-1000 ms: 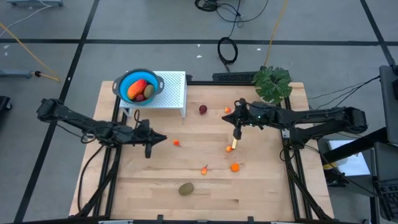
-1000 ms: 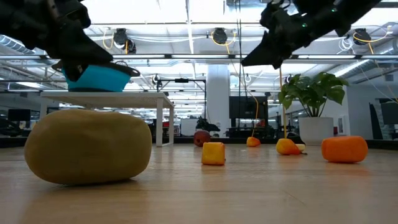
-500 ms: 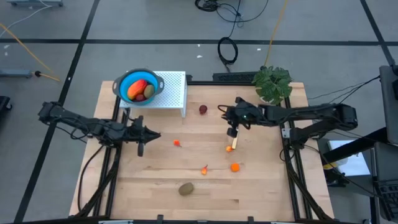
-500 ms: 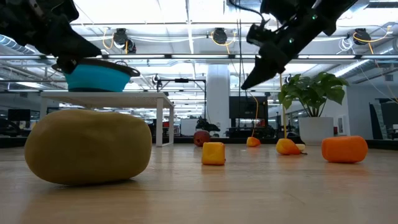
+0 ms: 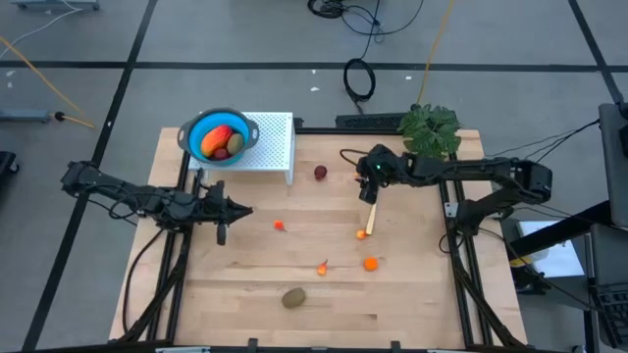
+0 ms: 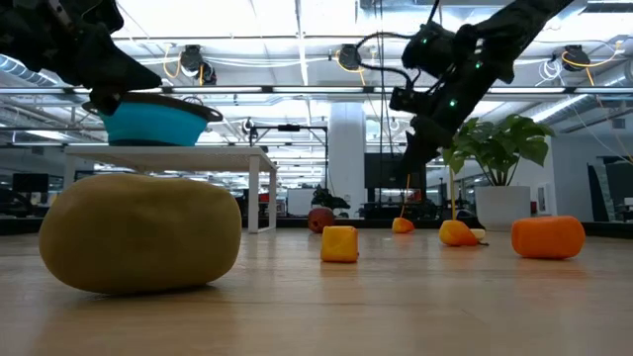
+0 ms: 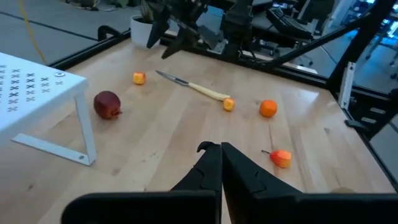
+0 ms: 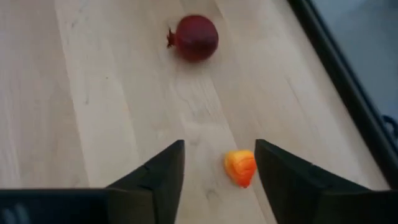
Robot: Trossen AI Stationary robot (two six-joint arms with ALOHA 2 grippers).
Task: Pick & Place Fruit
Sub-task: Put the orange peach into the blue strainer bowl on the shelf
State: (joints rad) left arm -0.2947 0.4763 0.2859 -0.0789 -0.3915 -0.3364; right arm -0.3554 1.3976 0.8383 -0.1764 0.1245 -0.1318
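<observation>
My right gripper [image 8: 219, 149] [image 5: 361, 176] hangs open near the table's far edge, tipped down over a small orange fruit bit [image 8: 240, 167], which lies on the wood between its fingers, untouched. A dark red ball [image 8: 194, 37] [image 5: 320, 173] rests a little beyond it. Other fruit lies loose on the table: orange bits [image 5: 280, 225] [image 5: 322, 267] [image 5: 371, 263] and a brown-green oval [image 5: 293, 297]. A red-orange piece [image 5: 216, 138] sits in the blue bowl [image 5: 196, 126]. My left gripper [image 7: 221, 152] [image 5: 245, 210] is shut and holds nothing, at the table's left.
The blue bowl stands on a white perforated stand [image 5: 275, 147] at the far left. A yellow-handled knife [image 5: 370, 218] lies on the table just nearer than my right gripper. A potted plant [image 5: 430, 130] stands at the far right corner.
My right gripper has gone from above the knife toward the far edge and the dark red ball, sinking and tipping further down. My left gripper has drawn back a little toward the table's left edge. The fruit and the knife lie where they were.
</observation>
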